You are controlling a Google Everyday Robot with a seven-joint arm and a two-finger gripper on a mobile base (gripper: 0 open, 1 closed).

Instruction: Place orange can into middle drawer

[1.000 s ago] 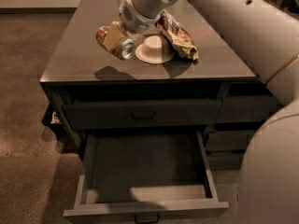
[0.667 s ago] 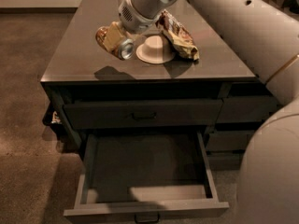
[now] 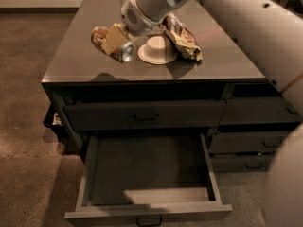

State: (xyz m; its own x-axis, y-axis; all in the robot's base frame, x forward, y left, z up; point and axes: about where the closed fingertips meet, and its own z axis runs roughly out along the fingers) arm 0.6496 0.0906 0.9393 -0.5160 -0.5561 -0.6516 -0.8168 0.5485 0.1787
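Note:
My gripper [image 3: 113, 40] is shut on the orange can [image 3: 100, 35] and holds it on its side well above the front left part of the dark countertop [image 3: 90, 56]. The can's silver end [image 3: 127, 51] points toward the front. The middle drawer [image 3: 88, 174] stands pulled wide open below the counter's front edge, its dark inside showing nothing in it. The can is above and behind the drawer, not over it.
A white upturned bowl [image 3: 156, 50] and a brown crinkled snack bag [image 3: 182, 36] lie on the counter right of the gripper. The top drawer [image 3: 144, 115] is closed. More closed drawers [image 3: 255, 143] are at the right. My pale arm [image 3: 251, 27] crosses the upper right.

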